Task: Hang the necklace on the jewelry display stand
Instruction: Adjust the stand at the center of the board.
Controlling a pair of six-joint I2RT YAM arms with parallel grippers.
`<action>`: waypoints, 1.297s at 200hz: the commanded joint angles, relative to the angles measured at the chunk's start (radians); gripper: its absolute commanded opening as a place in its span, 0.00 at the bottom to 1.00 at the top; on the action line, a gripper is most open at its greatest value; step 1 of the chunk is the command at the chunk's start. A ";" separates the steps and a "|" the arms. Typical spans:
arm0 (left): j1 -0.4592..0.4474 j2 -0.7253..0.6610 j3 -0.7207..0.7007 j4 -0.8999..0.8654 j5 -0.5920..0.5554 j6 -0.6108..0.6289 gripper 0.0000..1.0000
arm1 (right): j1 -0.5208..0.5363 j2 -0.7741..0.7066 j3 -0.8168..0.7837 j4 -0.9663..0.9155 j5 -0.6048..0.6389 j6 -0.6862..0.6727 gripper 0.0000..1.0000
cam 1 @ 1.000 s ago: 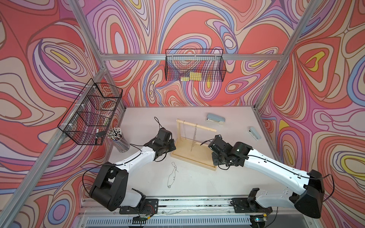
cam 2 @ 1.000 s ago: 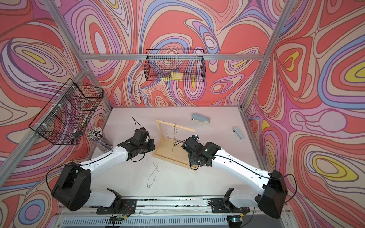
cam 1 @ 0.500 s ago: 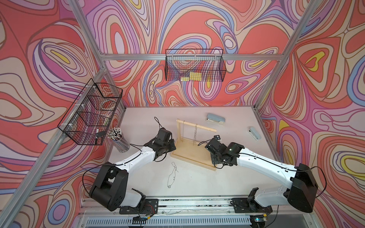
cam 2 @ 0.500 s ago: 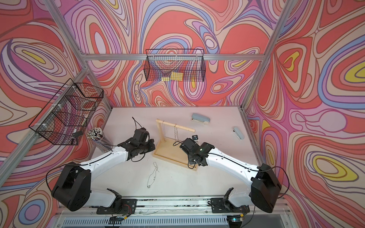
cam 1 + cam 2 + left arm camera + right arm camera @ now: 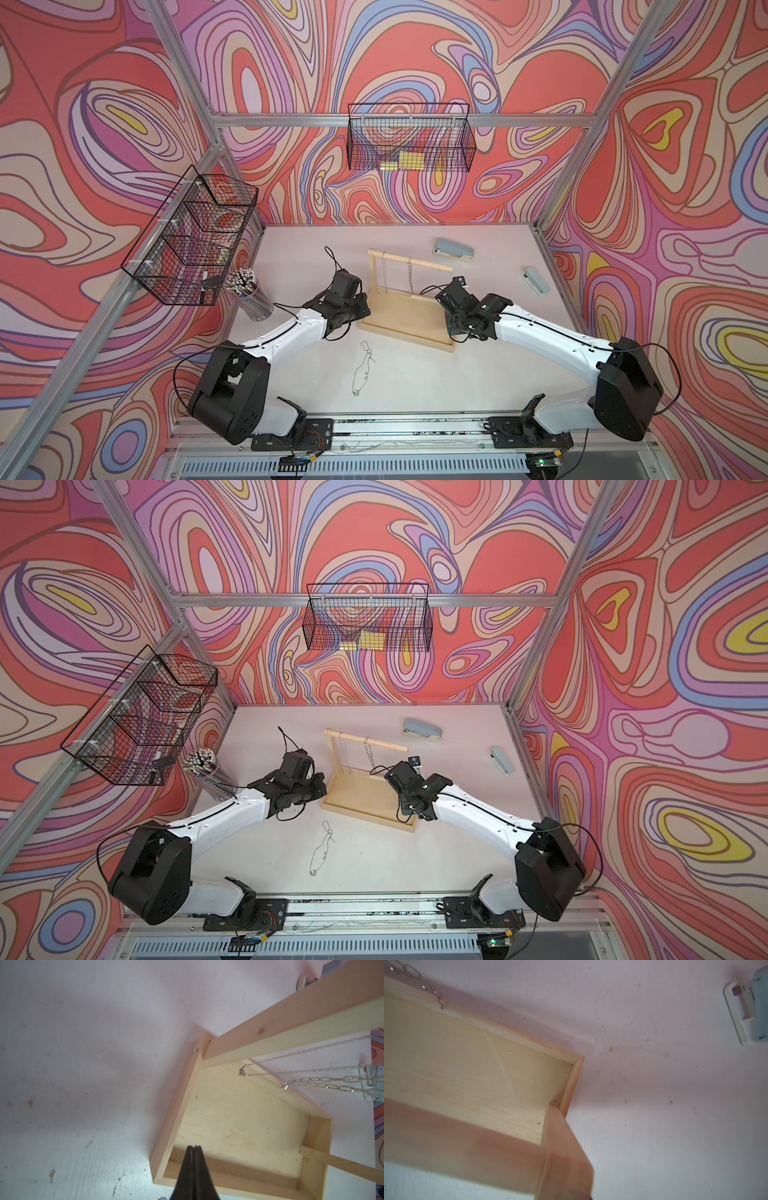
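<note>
Necklace [image 5: 362, 370] lies loose on table [image 5: 478, 374] just in front of stand [image 5: 405, 316], clear of its two hung chains [image 5: 410, 276]; left gripper [image 5: 194, 1151] and right gripper [image 5: 454, 330], fingers pinched shut, flank the stand's ends.

**Pale table with five things on it**

The pale table [image 5: 478, 374] carries the jewelry display stand [image 5: 399, 320] near its middle, with the tray base flat on the surface. The necklace [image 5: 362, 370] lies loose in front of the stand, apart from the base. A large blue-grey stapler [image 5: 454, 252] sits behind the stand, and a smaller stapler [image 5: 535, 281] lies near the right edge. A clear cup of pencils [image 5: 249, 291] stands at the left edge.
</note>
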 commanded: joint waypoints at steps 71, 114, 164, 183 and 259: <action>-0.002 0.010 -0.027 0.026 -0.004 -0.015 0.00 | -0.098 0.100 0.094 0.131 0.035 -0.099 0.00; 0.000 0.049 -0.015 0.056 -0.002 -0.022 0.00 | -0.100 0.131 0.146 0.144 0.067 -0.127 0.00; -0.001 0.023 0.012 -0.006 -0.014 -0.028 0.01 | -0.100 0.031 0.144 0.022 0.018 -0.117 0.00; -0.001 -0.035 -0.002 -0.032 -0.047 -0.021 0.06 | -0.100 -0.035 0.127 -0.047 -0.007 -0.103 0.06; -0.001 -0.162 0.029 -0.285 -0.180 -0.002 0.76 | 0.049 -0.057 0.124 -0.070 -0.248 -0.012 0.60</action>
